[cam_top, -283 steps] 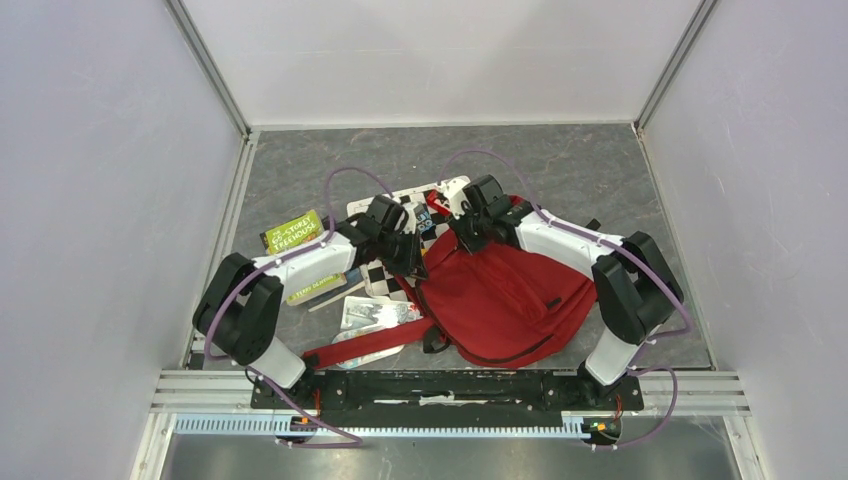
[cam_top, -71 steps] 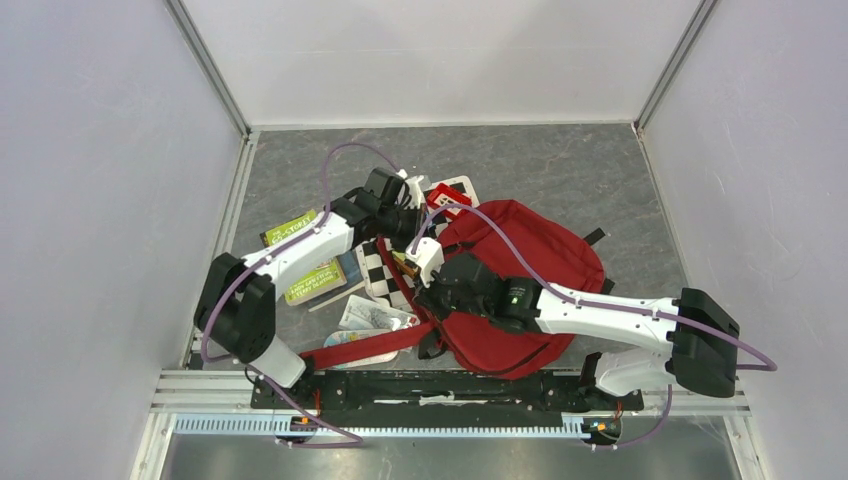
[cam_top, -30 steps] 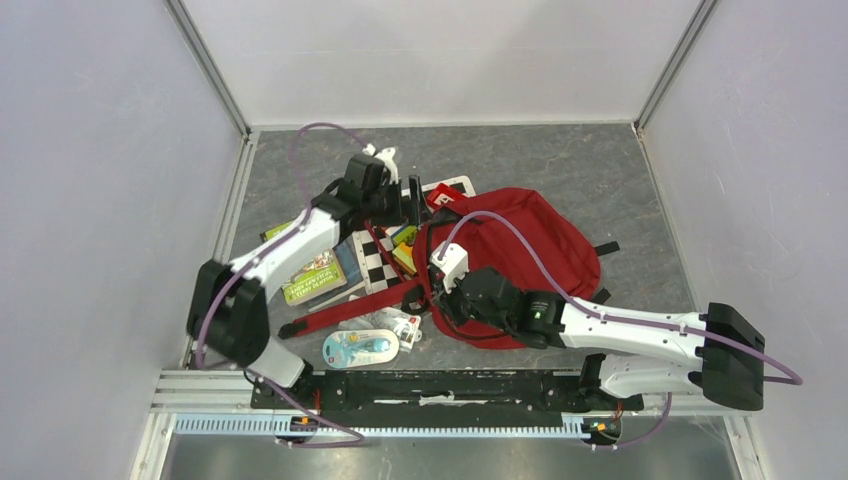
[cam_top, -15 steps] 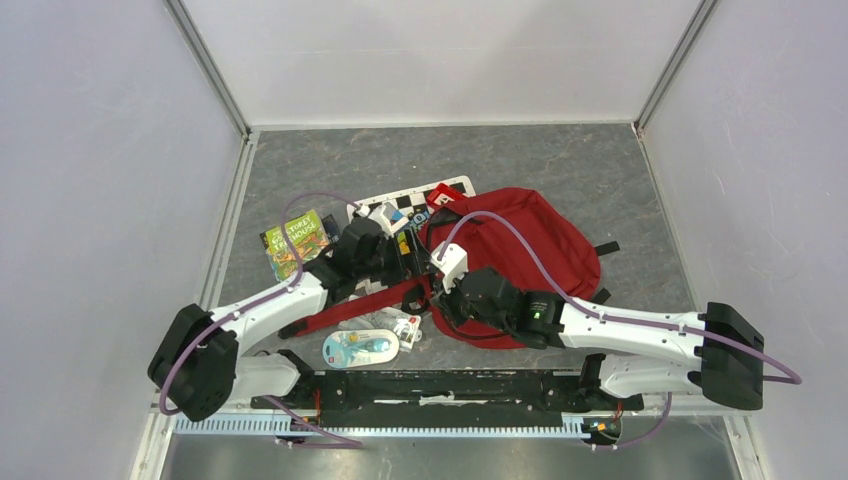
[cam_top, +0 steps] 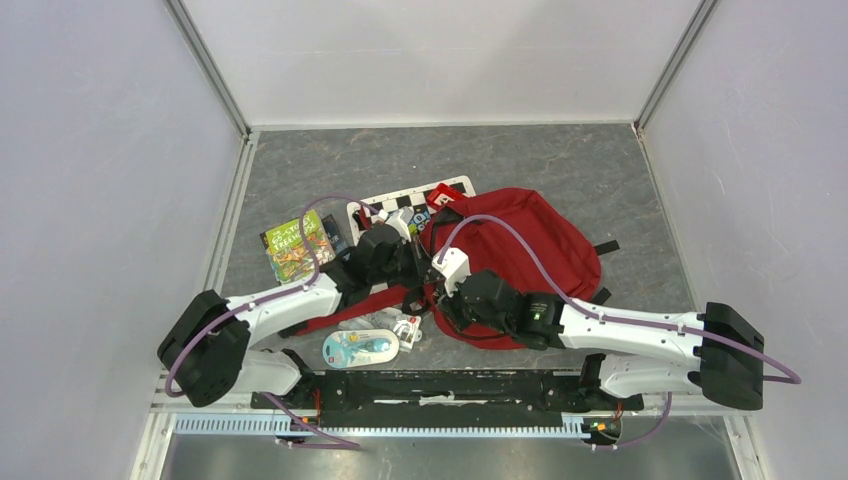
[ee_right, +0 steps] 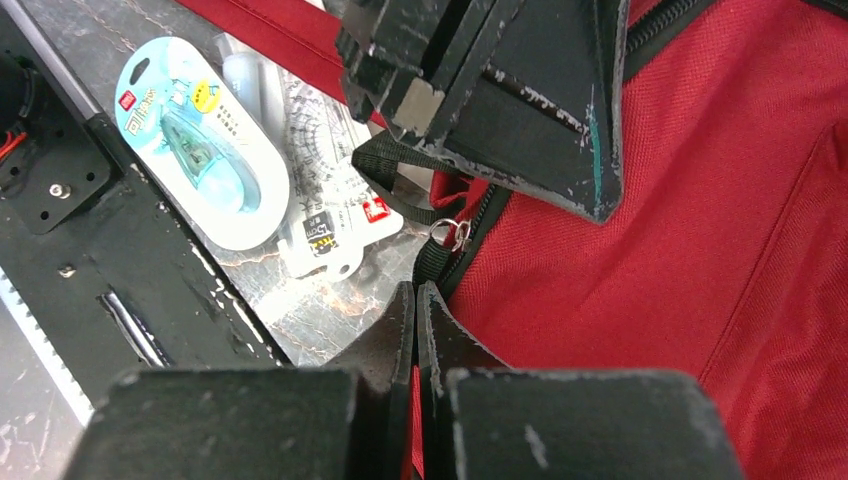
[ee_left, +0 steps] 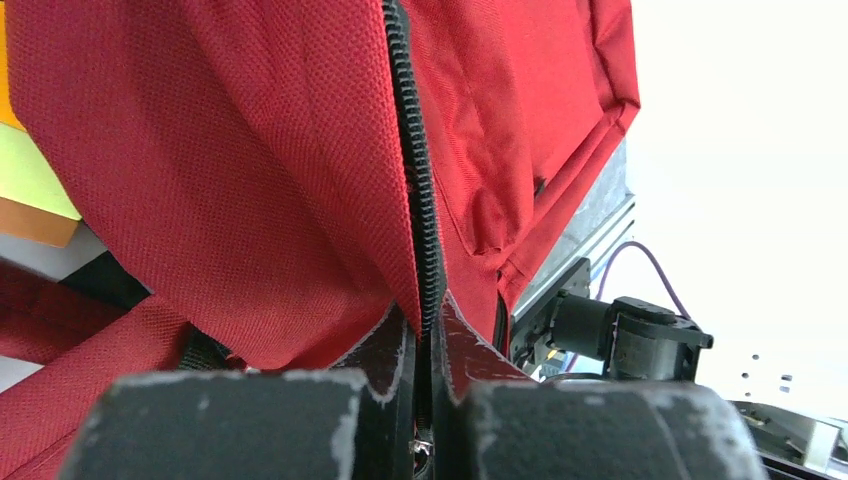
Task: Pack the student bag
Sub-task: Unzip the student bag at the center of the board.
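Overhead, the student bag (cam_top: 540, 250) lies on the grey table (cam_top: 560, 165), right of centre, with both arms meeting at its left edge. From the left wrist, the left gripper (ee_left: 430, 335) is clamped on the bag's black zipper (ee_left: 415, 180) edge. From the right wrist, the right gripper (ee_right: 415, 295) is pressed together at the zipper trim, near a blister pack (ee_right: 200, 140); whether it pinches fabric is unclear.

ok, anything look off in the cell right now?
Nothing damaged or spilled. The student bag lies slumped partly over the checkered board, its strap trailing left. The green book and blister pack sit outside it. Left gripper and right gripper have jaws shut on its zipper edge.
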You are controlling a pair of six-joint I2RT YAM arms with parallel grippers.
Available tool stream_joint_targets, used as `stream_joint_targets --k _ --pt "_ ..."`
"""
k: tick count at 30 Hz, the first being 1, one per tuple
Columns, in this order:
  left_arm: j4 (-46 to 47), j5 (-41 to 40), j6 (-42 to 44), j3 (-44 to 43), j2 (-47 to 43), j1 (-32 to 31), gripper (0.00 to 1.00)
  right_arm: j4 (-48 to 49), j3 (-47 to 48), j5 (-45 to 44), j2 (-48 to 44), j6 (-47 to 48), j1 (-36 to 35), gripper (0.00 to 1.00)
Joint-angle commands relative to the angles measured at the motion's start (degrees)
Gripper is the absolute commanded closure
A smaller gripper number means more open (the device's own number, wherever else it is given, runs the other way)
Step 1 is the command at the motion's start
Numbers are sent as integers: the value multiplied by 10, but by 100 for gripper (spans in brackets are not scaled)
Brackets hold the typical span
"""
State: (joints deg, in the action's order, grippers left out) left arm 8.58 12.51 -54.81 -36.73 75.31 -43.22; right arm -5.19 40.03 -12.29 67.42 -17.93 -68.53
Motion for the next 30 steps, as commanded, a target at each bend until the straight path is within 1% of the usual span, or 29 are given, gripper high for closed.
stream_joint_targets --k 1,3,5,7,13,18,23,26,27,29,30 --pt "-37 -14 54 -72 -4 -1 98 -8 -14 -23 -18 -5 -5 100" --pt "-80 -20 85 -103 -2 0 98 -5 -22 -22 -21 -3 -5 100" --pt "-143 -24 129 -141 0 2 98 -6 -24 -14 -21 -3 -5 100" --pt "-193 -43 164 -170 4 7 98 -8 -26 -3 -19 -12 -5 100" --pt "-267 -36 239 -237 43 50 98 2 -46 15 -36 -51 -10 100" --pt "-277 -14 260 -271 78 86 98 -15 -56 18 -43 -53 -12 100" --pt "-273 -13 272 -300 117 116 98 -25 -69 15 -48 -59 -14 100" --pt "-285 -12 276 -318 143 121 97 -22 -74 13 -52 -66 -14 100" --pt "-283 -9 272 -315 144 121 94 -19 -75 12 -52 -66 -15 100" --pt "-270 -2 257 -296 135 121 78 -10 -74 11 -50 -64 -15 100" --pt "-264 0 250 -286 125 121 66 -8 -71 10 -47 -60 -15 100"
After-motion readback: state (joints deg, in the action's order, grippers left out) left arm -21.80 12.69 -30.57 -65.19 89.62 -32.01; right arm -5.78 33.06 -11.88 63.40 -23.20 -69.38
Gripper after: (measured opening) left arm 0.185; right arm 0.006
